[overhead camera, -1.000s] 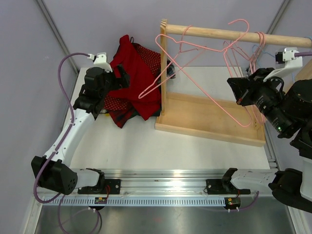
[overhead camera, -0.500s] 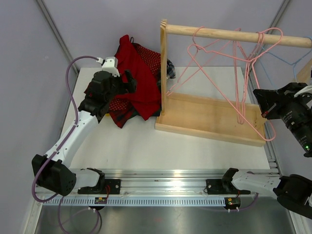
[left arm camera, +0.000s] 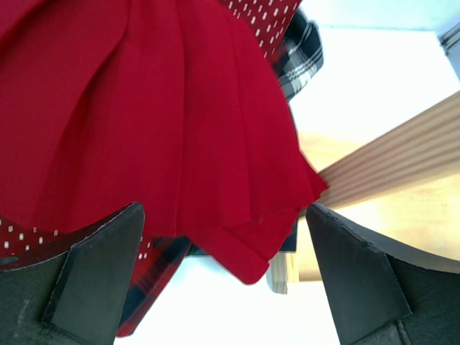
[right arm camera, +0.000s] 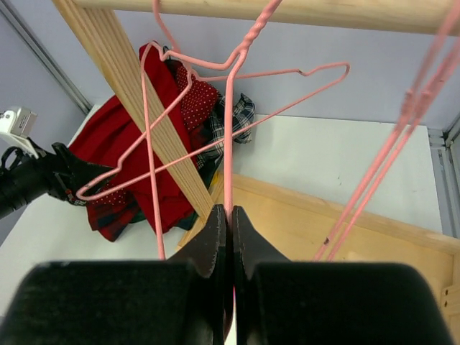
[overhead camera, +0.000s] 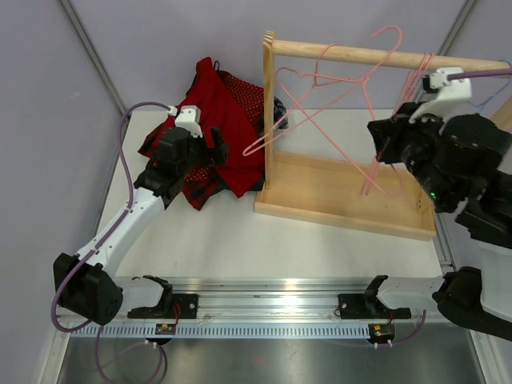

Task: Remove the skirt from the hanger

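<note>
The red skirt [overhead camera: 232, 128] lies off any hanger on a heap of clothes at the table's back left; it fills the left wrist view [left arm camera: 180, 122]. My left gripper [overhead camera: 210, 150] is open just above the skirt's hem, its jaws [left arm camera: 223, 215] wide apart with nothing between them. My right gripper [overhead camera: 382, 150] is shut on the wire of an empty pink hanger [overhead camera: 320, 100], seen close in the right wrist view [right arm camera: 228, 144] between the pressed fingertips [right arm camera: 228, 215]. The hanger's hook sticks up past the wooden rod [overhead camera: 360, 54].
The wooden rack has an upright post [overhead camera: 268, 112] and a tray base [overhead camera: 344, 192] right of the heap. More pink hangers [overhead camera: 416, 80] hang at the rod's right end. Spotted and plaid garments [overhead camera: 200, 188] lie under the skirt.
My right gripper has swung back left and up to the rack with the pink hanger, raising its hook over the rod. My left gripper has shifted slightly right over the skirt.
</note>
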